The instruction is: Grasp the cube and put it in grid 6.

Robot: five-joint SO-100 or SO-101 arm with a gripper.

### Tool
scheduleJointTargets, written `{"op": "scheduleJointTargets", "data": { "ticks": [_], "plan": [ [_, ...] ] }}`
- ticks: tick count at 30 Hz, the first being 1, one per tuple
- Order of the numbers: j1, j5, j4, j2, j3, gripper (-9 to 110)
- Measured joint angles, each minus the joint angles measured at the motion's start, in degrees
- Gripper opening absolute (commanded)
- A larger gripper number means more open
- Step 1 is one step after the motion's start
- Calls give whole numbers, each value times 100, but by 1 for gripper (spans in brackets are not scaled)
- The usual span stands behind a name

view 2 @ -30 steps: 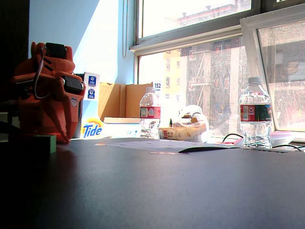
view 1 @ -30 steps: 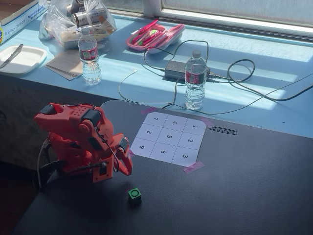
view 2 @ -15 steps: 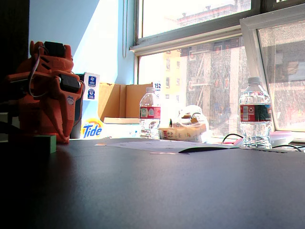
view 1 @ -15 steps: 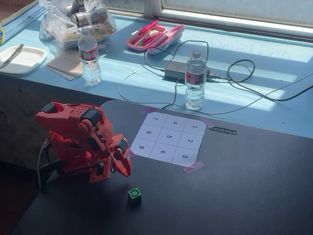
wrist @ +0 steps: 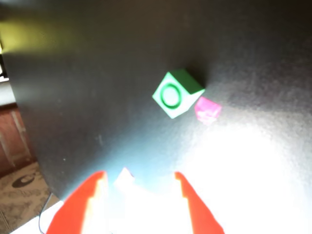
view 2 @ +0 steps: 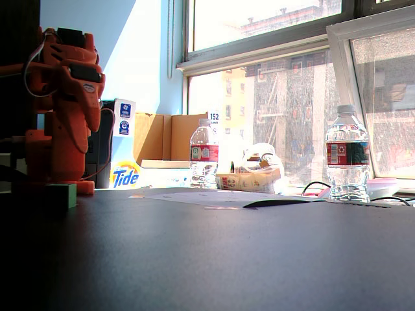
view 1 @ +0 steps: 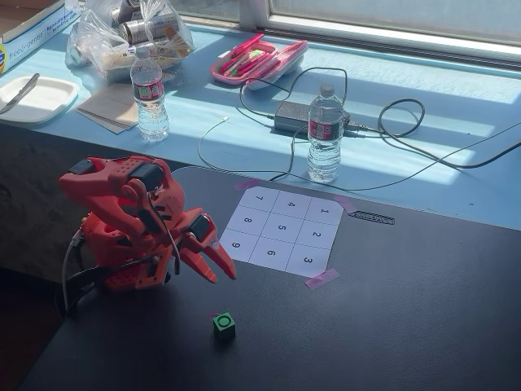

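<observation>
A small green cube (view 1: 224, 324) with a ring on its top face sits on the dark table near the front. It also shows in a fixed view (view 2: 61, 195) at the arm's base and in the wrist view (wrist: 176, 92). The white nine-square grid sheet (view 1: 282, 230) lies beyond it; square 6 (view 1: 271, 253) is in the sheet's near row. My orange gripper (view 1: 220, 274) hangs open and empty above the table, a short way back and left of the cube. In the wrist view the gripper (wrist: 140, 175) has its two orange fingers apart at the bottom edge.
Two water bottles (view 1: 325, 134) (view 1: 150, 94) stand on the blue shelf behind the table, with a black power brick and cables (view 1: 293, 116), a pink case (view 1: 259, 60) and a plastic bag (view 1: 130, 32). Pink tape (view 1: 322, 278) holds the sheet's corner.
</observation>
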Motion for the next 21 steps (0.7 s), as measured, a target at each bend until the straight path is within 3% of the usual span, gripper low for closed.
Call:
{"op": "scheduleJointTargets", "data": {
  "ticks": [11, 21],
  "plan": [
    [949, 1081, 211, -3867, -2716, 23],
    [1143, 1705, -88, -5449, -2944, 29]
  ]
}}
